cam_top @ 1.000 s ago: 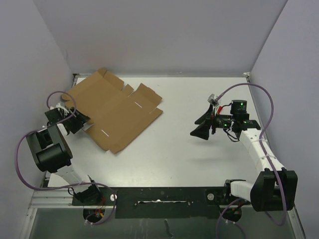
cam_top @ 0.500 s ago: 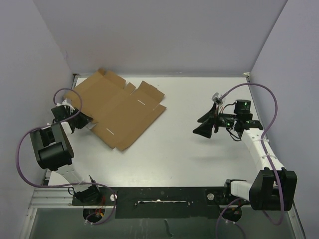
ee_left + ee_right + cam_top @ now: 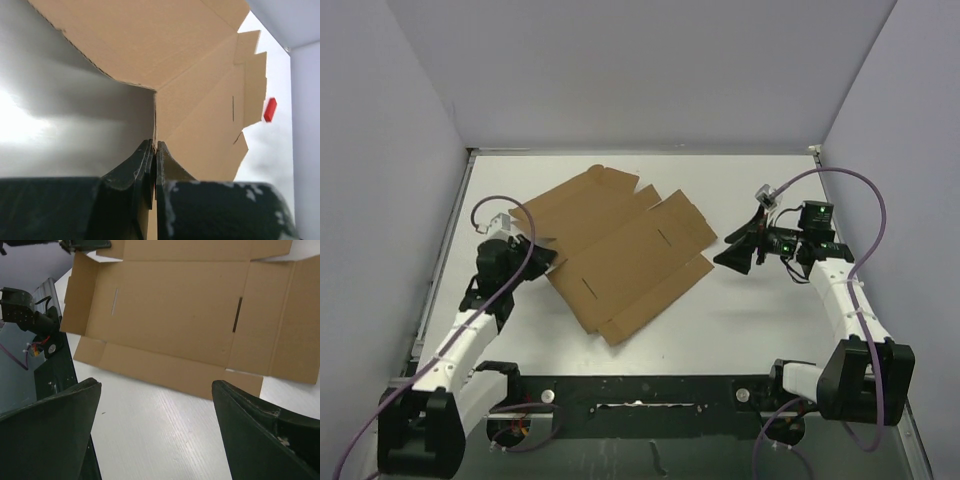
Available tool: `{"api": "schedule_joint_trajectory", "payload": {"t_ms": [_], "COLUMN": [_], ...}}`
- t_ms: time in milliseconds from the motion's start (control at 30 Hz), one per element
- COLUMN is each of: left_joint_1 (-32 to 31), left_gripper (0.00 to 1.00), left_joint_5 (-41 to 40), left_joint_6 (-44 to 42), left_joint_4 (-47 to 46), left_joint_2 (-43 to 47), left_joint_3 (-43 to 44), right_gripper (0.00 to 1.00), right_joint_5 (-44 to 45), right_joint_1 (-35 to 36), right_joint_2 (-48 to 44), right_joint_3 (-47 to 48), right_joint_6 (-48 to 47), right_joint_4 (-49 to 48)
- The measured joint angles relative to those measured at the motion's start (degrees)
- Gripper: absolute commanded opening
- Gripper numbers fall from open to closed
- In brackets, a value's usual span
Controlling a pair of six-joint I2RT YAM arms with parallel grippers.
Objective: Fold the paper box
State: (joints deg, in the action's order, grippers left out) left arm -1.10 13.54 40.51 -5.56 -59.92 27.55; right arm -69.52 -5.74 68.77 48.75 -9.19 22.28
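Observation:
The paper box (image 3: 625,250) lies flat and unfolded in the middle of the table, brown with flaps and slits. My left gripper (image 3: 544,263) is shut on its left edge; in the left wrist view the jaws (image 3: 154,146) pinch the thin cardboard edge, and the sheet (image 3: 200,85) spreads away beyond them. My right gripper (image 3: 732,250) hovers just right of the box, open and apart from it. In the right wrist view its fingers (image 3: 55,430) stand wide with bare table between them, and the paper box (image 3: 180,310) lies ahead.
A small red block (image 3: 270,109) sits on the table past the far side of the box. The black strip at the table's near edge (image 3: 640,392) and the grey walls bound the work area. The left arm's base (image 3: 22,310) shows in the right wrist view.
My left gripper shut on the box's left edge and pulled the box from the back left toward the middle. The right gripper shifted slightly right and stayed open.

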Motion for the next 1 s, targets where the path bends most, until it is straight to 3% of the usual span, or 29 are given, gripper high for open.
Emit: {"api": "schedule_joint_trajectory", "payload": {"t_ms": [133,233,367,533,700,833,1000], "left_joint_1": [-12.11,-20.22,-28.26,-34.91,-35.78,-32.92,-18.93], "left_gripper": [0.00,0.00,0.12,0.54,0.95,0.98,0.98], "left_joint_5": [-9.05,-16.09,-22.08,-23.80,-25.18,-24.63,-17.25], "left_joint_6": [7.26,12.48,18.69,22.05,19.82,16.15,10.36], "left_joint_4": [3.26,7.32,11.13,16.81,22.03,26.03,26.29], "left_joint_2": [9.68,9.84,5.84,-0.13,2.45,10.08,15.65], "left_joint_3": [-6.01,-6.78,-5.53,-0.85,0.46,0.46,0.63], "right_gripper": [0.98,0.98,0.98,0.98,0.98,0.98,0.98], "right_joint_5": [0.28,0.48,0.87,1.03,0.98,0.94,0.90], "right_joint_1": [-0.85,-1.57,-2.25,-2.60,-2.69,-2.86,-2.97], "right_joint_2": [0.02,0.11,0.17,1.64,2.60,2.60,2.60], "right_joint_3": [-0.02,-0.02,-0.04,-0.13,-0.50,-0.57,-0.57], "right_joint_6": [0.61,0.68,0.57,-0.46,-2.19,-3.37,-4.33], "right_joint_4": [-0.04,-0.48,-0.61,-0.61,-0.31,-0.07,0.59]}}
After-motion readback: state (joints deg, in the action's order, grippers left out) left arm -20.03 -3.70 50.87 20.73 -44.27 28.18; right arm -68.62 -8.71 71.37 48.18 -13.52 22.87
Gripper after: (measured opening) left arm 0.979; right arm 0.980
